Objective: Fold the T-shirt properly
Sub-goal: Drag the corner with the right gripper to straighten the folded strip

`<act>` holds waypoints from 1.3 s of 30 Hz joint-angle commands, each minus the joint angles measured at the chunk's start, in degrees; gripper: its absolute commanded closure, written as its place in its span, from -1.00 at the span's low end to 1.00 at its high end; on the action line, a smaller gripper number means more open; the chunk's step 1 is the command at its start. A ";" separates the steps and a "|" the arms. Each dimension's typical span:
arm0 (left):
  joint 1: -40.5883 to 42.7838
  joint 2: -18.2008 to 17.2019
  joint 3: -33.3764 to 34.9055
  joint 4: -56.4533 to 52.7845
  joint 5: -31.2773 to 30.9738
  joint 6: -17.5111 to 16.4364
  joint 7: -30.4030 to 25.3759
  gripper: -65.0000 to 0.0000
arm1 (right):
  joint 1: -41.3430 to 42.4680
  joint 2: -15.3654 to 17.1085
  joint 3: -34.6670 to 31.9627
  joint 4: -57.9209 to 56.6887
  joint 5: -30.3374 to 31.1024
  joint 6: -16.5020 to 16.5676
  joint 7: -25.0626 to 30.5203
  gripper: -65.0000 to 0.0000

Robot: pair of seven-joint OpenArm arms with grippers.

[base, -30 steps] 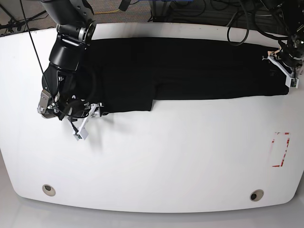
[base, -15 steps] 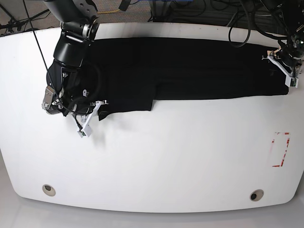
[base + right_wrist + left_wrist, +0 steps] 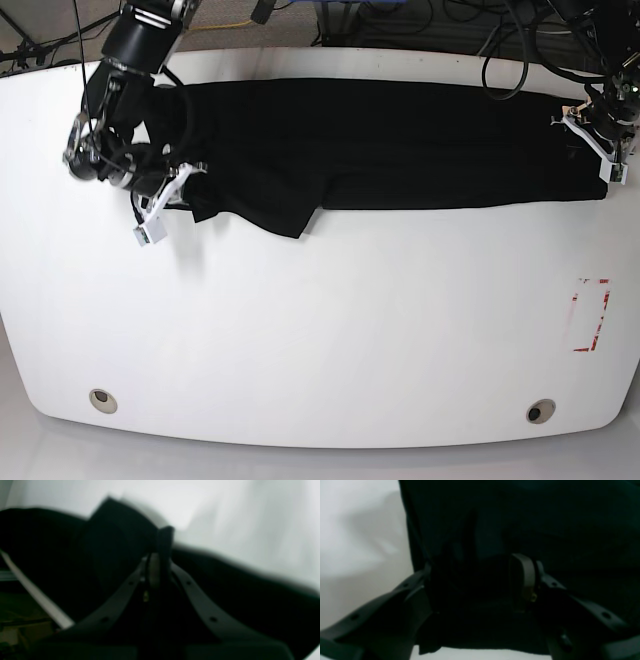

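Black cloth T-shirt (image 3: 400, 145) lies in a long band across my white desk (image 3: 330, 330). Right end effector (image 3: 160, 552) is clamped on its corner — left end effector (image 3: 480, 580) straddles the far edge, apart. Next, I'd carry the corner across.

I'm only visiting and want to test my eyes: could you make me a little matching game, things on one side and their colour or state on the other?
Things:
1. T-shirt
2. table
3. right gripper
4. red marking

States:
A. white and wide
B. shut, pinching black cloth
C. near the table's edge, apart from the cloth
D. black, spread in a long strip

Pairs: 1-D, 2-A, 3-B, 4-C
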 commanded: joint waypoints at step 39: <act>-1.59 -6.99 -9.23 -3.10 -23.13 0.10 -0.76 -0.06 | -15.28 -4.14 7.05 8.61 11.19 0.34 2.52 -0.50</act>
